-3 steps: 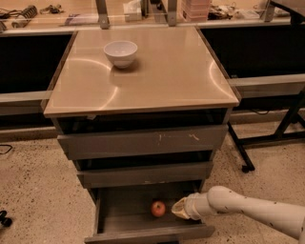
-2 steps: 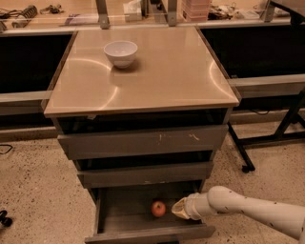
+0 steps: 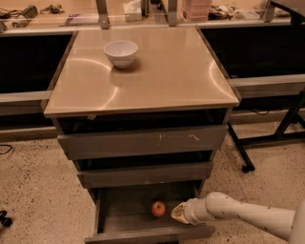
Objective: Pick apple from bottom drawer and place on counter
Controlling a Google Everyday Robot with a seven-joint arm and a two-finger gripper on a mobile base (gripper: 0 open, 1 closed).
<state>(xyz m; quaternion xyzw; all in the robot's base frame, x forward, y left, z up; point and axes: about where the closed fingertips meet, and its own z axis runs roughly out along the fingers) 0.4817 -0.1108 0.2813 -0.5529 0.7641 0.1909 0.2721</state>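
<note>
One small red apple (image 3: 158, 208) lies inside the open bottom drawer (image 3: 143, 233). The robot's single gripper (image 3: 177, 213) sits low in that drawer just to the right of the fruit, close but not clearly touching, and it cannot be told whether it is released or clenched. The likely trouble is a sideways nudge rolling the round apple out of reach toward the drawer's left wall or back, or the arm catching the drawer above on the lift. There are three grey drawers, one beige counter (image 3: 167, 71) and one white bowl (image 3: 121, 53) on it.

claw (image 3: 177, 213) in bottom drawer (image 3: 143, 234), its arm (image 3: 248, 217) cut off at right edge, bench clutter (image 3: 47, 8) cropped at top
</note>
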